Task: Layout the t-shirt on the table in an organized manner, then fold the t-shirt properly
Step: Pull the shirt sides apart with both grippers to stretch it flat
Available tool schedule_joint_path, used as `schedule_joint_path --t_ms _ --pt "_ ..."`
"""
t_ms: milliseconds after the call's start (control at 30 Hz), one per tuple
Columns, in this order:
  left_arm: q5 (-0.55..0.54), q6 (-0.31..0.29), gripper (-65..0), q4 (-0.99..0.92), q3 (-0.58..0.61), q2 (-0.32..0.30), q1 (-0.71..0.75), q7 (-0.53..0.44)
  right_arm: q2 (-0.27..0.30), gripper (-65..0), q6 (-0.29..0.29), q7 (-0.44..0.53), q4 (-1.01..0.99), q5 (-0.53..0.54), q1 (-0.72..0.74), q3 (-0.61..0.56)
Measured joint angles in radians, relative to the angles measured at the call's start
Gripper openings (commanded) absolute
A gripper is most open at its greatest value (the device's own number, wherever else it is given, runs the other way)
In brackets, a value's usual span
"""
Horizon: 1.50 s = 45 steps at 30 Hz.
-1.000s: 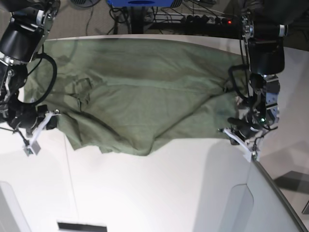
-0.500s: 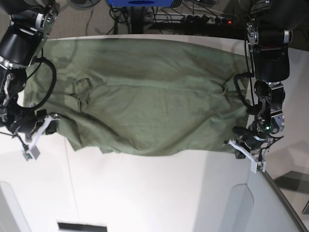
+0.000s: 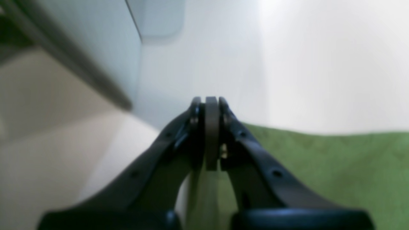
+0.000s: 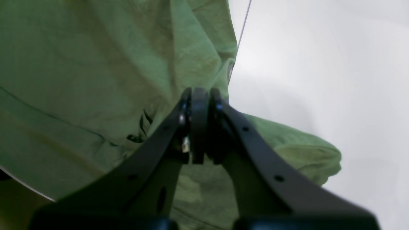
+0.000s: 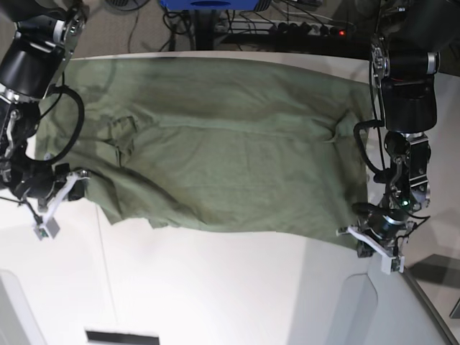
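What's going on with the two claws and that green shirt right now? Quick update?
Left gripper shut on the t-shirt edge. Right gripper shut on the opposite edge. T-shirt spread wide across the table, wrinkled, not folded. Nothing in the way.

Both arms reach down from the far side, one at each side of the base view. The left gripper (image 5: 375, 242), at that view's right, hangs from a near-vertical forearm, its wrist bent so the white-tipped fingers (image 5: 388, 262) point inward. Its jaws are pressed together on a thin fold. The right gripper (image 5: 59, 195), at the view's left, sits low with its jaws likewise clamped tight.
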Motion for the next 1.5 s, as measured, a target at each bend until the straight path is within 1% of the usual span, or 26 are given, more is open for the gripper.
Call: schedule_joint_path --t_ms 133,300,433,500,600,800,933,1067,1100,1200,1267,1367,1500 --pt "0.000 0.000 -65.0 -0.003 0.000 0.005 -0.030 -0.002 0.003 -63.6 0.000 0.001 -0.001 0.000 0.032 0.000" --pt "0.000 0.000 -65.0 -0.002 0.000 0.008 -0.024 -0.003 0.009 -63.6 0.001 0.008 -0.001 0.002 0.069 0.000" --pt "0.000 0.000 -65.0 -0.003 0.000 0.006 -0.010 -0.004 0.025 -63.6 0.000 0.089 -0.002 -0.001 0.071 0.000" --pt "0.000 0.000 -65.0 -0.002 0.002 0.005 0.004 -0.011 0.035 -63.6 0.002 0.108 -0.016 0.003 0.076 0.000" --pt "0.000 0.003 -65.0 -0.002 0.002 0.003 0.026 0.000 0.052 -63.6 0.004 0.122 -0.083 -0.002 0.094 0.000" --pt "0.000 0.000 -65.0 0.000 -0.007 0.001 0.025 -0.008 0.085 -63.6 0.000 0.251 -0.184 0.000 0.117 0.000" --pt "0.000 0.000 -65.0 0.000 -0.007 -0.002 0.026 -0.003 0.127 -63.6 0.002 0.283 -0.295 -0.003 0.174 -0.003" --pt "-0.003 0.000 -65.0 0.000 -0.007 -0.001 0.026 -0.004 0.156 -63.6 0.000 0.357 -0.383 0.000 0.212 -0.004" --pt "-0.005 0.000 -65.0 0.000 -0.007 0.000 0.026 -0.004 0.164 -63.6 -0.001 0.377 -0.407 -0.002 0.221 -0.019" --pt "-0.005 0.001 -65.0 0.000 -0.007 0.000 0.026 -0.004 0.198 -63.6 0.000 0.420 -0.458 -0.001 0.237 -0.113" --pt "-0.005 0.000 -65.0 0.000 -0.007 0.000 0.026 -0.005 0.204 -63.6 -0.003 0.458 -0.496 -0.002 0.246 -0.157" --pt "-0.005 0.000 -65.0 0.000 -0.007 0.000 0.030 -0.006 0.195 -63.6 0.004 0.484 -0.530 0.000 0.242 -0.168" --pt "-0.005 0.000 -65.0 0.000 -0.008 0.000 0.040 -0.008 0.201 -63.6 -0.001 0.523 -0.535 -0.001 0.241 -0.168"
